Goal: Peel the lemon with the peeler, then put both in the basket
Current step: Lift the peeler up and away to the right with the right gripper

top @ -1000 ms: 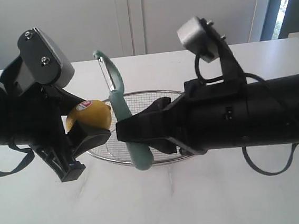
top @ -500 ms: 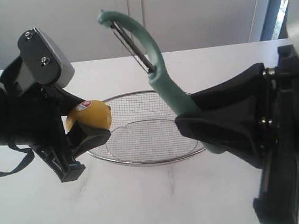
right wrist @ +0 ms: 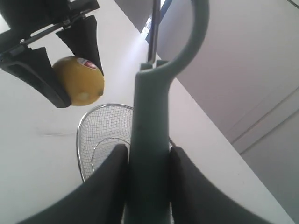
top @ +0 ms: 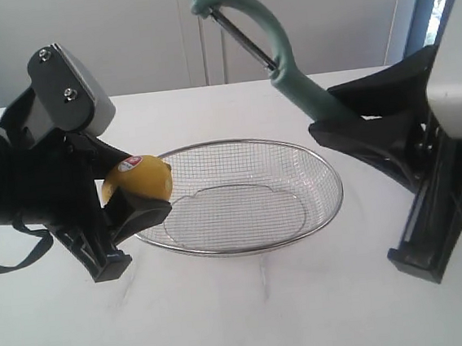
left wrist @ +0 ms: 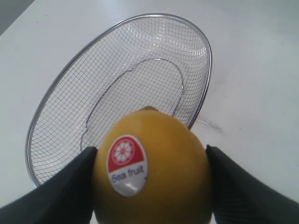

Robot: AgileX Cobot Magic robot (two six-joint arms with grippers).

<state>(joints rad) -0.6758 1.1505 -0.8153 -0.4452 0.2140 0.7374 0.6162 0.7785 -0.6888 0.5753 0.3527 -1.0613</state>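
We find the left gripper (top: 131,195) at the left of the exterior view, its two dark fingers clamped on either side of the lemon (top: 140,178). The fruit sits left of centre in the frame, held off the white table (top: 253,318), and overlaps the left rim of the basket (top: 214,162). We cannot tell whether it hangs over the rim or just beside it. Its red-and-white sticker (left wrist: 127,163) faces up. The wire basket rests on the table at the centre of the frame. At the right, the right gripper (top: 328,121) grasps the lower end of the peeler (top: 282,70). The handle slants toward the upper centre, its curved head and metal blade at the top edge, well apart from the lemon
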